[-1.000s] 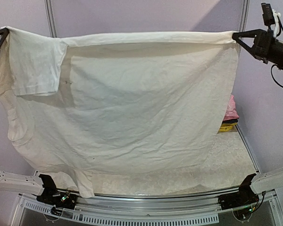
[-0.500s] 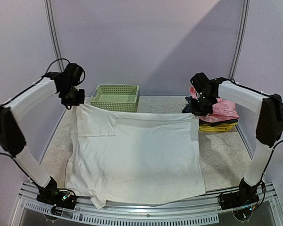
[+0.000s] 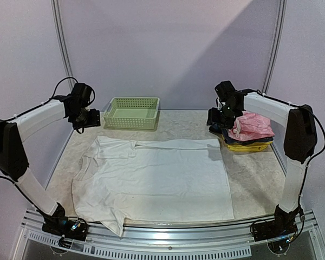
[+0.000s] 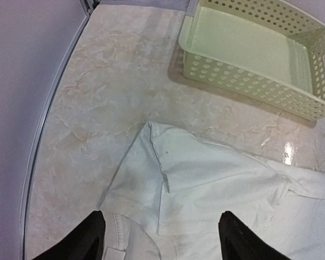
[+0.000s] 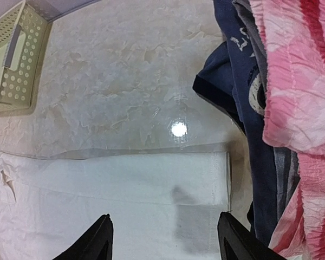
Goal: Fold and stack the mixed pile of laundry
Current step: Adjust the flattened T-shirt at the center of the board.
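Observation:
The large white garment (image 3: 151, 179) lies spread flat on the table, one sleeve folded in at its far left. My left gripper (image 3: 89, 118) hovers open above that far left corner, nothing between its fingers; in the left wrist view the gripper (image 4: 161, 218) looks down on the white cloth (image 4: 216, 184). My right gripper (image 3: 216, 118) stands open over the far right corner; the right wrist view shows the gripper (image 5: 164, 218) above the hem (image 5: 124, 184). The pink piece (image 3: 252, 125) (image 5: 298, 81) rests on the folded stack at the right.
A pale green lattice basket (image 3: 132, 112) (image 4: 249, 54) (image 5: 11, 59) stands at the back centre-left. Folded dark blue (image 5: 244, 70) and yellow clothes (image 3: 244, 146) lie under the pink piece, close beside my right gripper. The table's near rail (image 3: 173, 230) runs under the shirt's front edge.
The white garment, held stretched up between both shut grippers, was lowered onto the table. Both grippers have opened and let go, and it now lies flat.

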### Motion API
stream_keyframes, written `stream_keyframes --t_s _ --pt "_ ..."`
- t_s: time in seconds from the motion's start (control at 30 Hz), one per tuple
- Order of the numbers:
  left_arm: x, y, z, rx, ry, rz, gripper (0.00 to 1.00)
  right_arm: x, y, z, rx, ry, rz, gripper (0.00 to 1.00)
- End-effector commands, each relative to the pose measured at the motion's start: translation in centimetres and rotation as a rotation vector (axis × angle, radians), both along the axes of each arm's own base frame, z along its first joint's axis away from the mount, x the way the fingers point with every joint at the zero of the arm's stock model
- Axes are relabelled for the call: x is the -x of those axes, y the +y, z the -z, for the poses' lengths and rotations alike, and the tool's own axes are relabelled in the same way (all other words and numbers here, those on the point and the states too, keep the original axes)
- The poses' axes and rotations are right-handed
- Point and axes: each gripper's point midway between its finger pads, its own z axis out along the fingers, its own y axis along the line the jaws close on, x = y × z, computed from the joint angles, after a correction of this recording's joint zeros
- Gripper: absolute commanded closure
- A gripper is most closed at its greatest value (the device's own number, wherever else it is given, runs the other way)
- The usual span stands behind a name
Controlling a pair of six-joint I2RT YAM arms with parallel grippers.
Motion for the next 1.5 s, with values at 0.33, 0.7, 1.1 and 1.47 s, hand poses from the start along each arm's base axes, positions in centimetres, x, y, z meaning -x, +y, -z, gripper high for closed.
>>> stream_keyframes --t_s 0.33,0.7,1.1,1.47 --pt "4.0 -2.1 10.5 0.155 0.096 -0.001 0.49 3.9 4.0 3.9 -0.065 0.007 -0.148 0.34" --pt "3.7 -3.2 14.6 0.153 0.181 0.022 0.65 4.4 4.0 5.9 -0.063 0.03 -0.164 0.34" --pt "4.4 -2.3 15.9 0.082 0.232 -0.021 0.52 4.5 4.1 7.1 -0.048 0.055 -0.181 0.34" --pt "4.3 -2.8 16.7 0.061 0.244 -0.016 0.57 4.6 4.0 7.5 -0.038 0.065 -0.185 0.34"
